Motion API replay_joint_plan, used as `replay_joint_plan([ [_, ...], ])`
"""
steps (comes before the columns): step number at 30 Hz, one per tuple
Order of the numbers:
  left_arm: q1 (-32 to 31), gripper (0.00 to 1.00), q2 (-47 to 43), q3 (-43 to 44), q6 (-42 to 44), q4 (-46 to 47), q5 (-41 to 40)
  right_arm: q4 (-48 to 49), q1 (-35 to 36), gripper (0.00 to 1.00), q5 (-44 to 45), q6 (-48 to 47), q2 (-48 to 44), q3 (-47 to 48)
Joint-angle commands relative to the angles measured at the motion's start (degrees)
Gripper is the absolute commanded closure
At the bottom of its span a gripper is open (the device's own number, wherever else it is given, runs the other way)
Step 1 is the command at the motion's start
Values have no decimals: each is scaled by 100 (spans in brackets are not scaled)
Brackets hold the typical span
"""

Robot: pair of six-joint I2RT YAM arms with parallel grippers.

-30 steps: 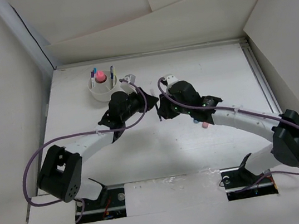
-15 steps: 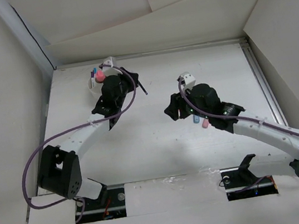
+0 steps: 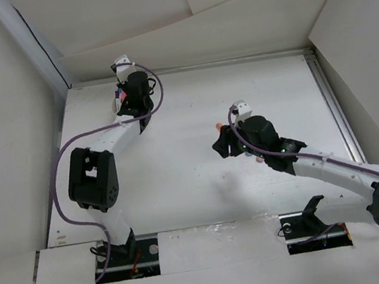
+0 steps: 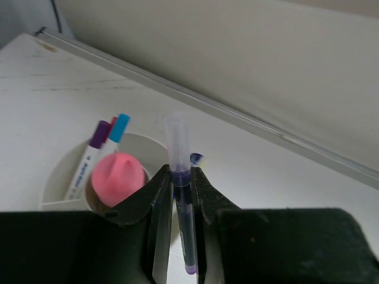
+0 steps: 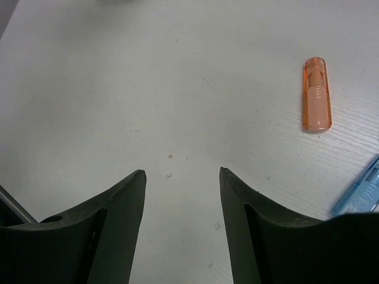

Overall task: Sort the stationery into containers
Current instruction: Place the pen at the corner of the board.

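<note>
Left gripper (image 4: 179, 176): clamped on purple pen (image 4: 177, 139), poised at white cup (image 4: 56, 180). Right gripper (image 5: 180, 174): parted, empty, near orange stick (image 5: 316, 93) on surface (image 5: 148, 71) (light, stiff, probably slick; grasp mid-barrel).

The glue stick (image 4: 120, 178) stands in the cup (image 4: 57, 180), with the pen (image 4: 181, 198) above it.
</note>
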Motion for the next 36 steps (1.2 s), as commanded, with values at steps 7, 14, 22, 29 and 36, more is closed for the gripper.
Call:
replay_joint_plan([
  [7,109,98,555,764,1346,173,-827,511,-95,41,55,117,-197,-34],
  [14,109,96,837,869,1610,349,-933,511,-157,41,55,117,-82,-34],
  [22,109,75,890,684,1488,481,-933,564,-157,41,55,117,31,-34],
  [29,109,57,838,684,1295,306,-810,564,-209,41,55,117,32,-34],
  [36,109,57,240,623,908,192,-318,564,-332,57,178,117,163,-34],
])
